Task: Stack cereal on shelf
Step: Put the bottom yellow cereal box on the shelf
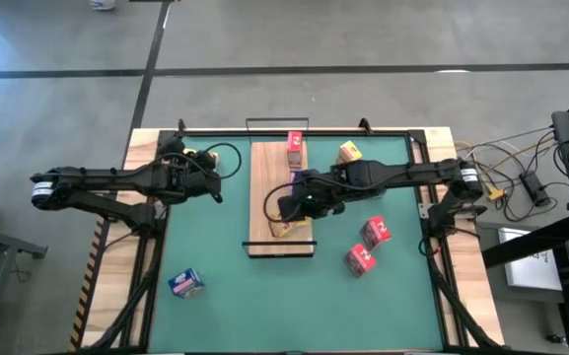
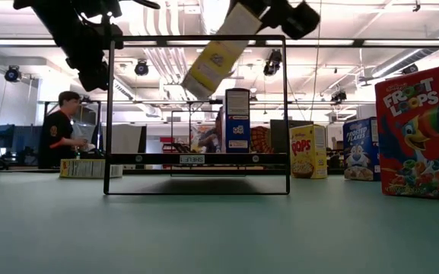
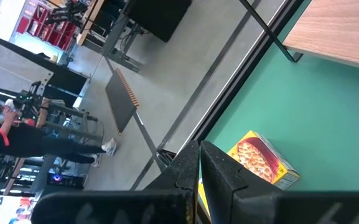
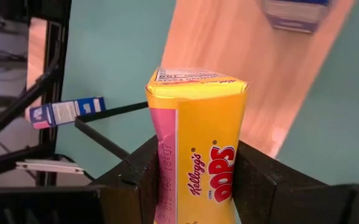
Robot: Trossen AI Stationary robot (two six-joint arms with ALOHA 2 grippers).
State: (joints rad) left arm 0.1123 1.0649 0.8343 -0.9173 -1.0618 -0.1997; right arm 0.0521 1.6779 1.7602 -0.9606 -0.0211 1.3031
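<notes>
The right end effector (image 4: 195, 180) squeezes a yellow cereal box (image 4: 195, 143) between its two fingers, partway closed, one finger on each broad face. In the high view it hangs over the near end of the shelf (image 1: 264, 187), with the box just under it. A red box (image 1: 295, 150) stands on the board farther ahead of it, toward the far end.

The box looks light and hollow. Its card sides bend in a bit where the fingers press, so a hard squeeze could crush it. The print looks smooth and may slip. The broad faces, across the box's thin way, seem the best place to hold.

The low view shows the box tilted, up in the air above the board. The high view cannot show that height, but it shows two red boxes (image 1: 369, 246) on the green mat beside the right end effector and a blue box (image 1: 185, 284) well away from it.

The left end effector (image 3: 198, 180) is closed on nothing, waiting at the mat's far left corner, with another yellow box (image 3: 263, 160) just past its tips, probably lying flat.
</notes>
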